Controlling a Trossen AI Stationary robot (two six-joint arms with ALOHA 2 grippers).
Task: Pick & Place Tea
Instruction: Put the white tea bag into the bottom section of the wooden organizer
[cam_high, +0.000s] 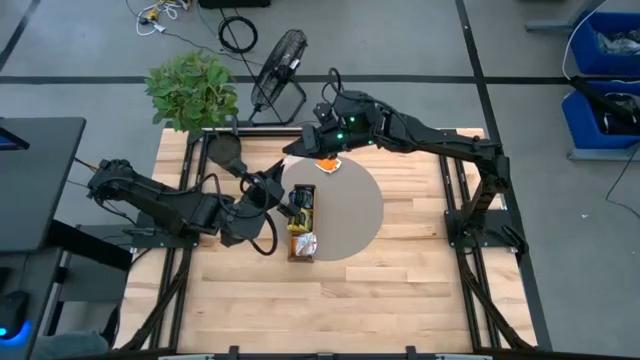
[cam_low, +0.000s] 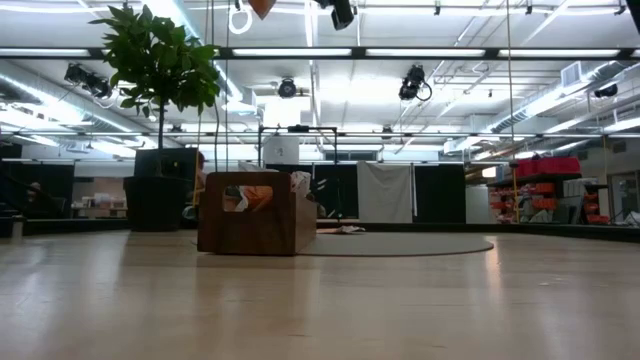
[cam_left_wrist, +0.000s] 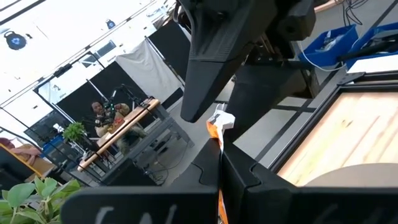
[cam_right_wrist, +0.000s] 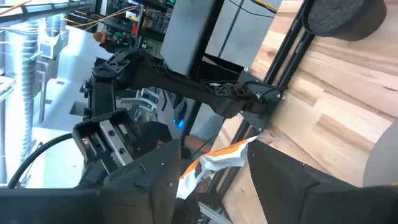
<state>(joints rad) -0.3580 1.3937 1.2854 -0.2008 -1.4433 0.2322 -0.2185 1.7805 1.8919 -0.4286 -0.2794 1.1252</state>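
Observation:
An orange-and-white tea sachet (cam_left_wrist: 220, 122) is held high above the table, over the far part of the round mat. It also shows in the high view (cam_high: 328, 165) and at the top edge of the low view (cam_low: 262, 8). My left gripper (cam_left_wrist: 219, 157) is shut on it and points level. My right gripper (cam_right_wrist: 216, 150) comes from the table's right, open, one finger on either side of the sachet (cam_right_wrist: 217, 158). The long brown wooden tray (cam_high: 303, 222) lies on the mat with more sachets inside (cam_low: 250, 198). My left gripper pinches the sachet's near edge (cam_left_wrist: 219, 144) between its two shut fingers. It comes level from the table's left. The sachet sticks out beyond the fingertips, crumpled, and is lifted clear of the table. My right gripper's fingers (cam_right_wrist: 283, 180) flank the sachet's free end; whether they touch it I cannot tell.
A grey round mat (cam_high: 360, 215) lies mid-table under the tray. A potted plant rests on the table's far left, and a fan (cam_high: 278, 65) stands behind it. People sit at a bench (cam_left_wrist: 112, 115) in the room beyond.

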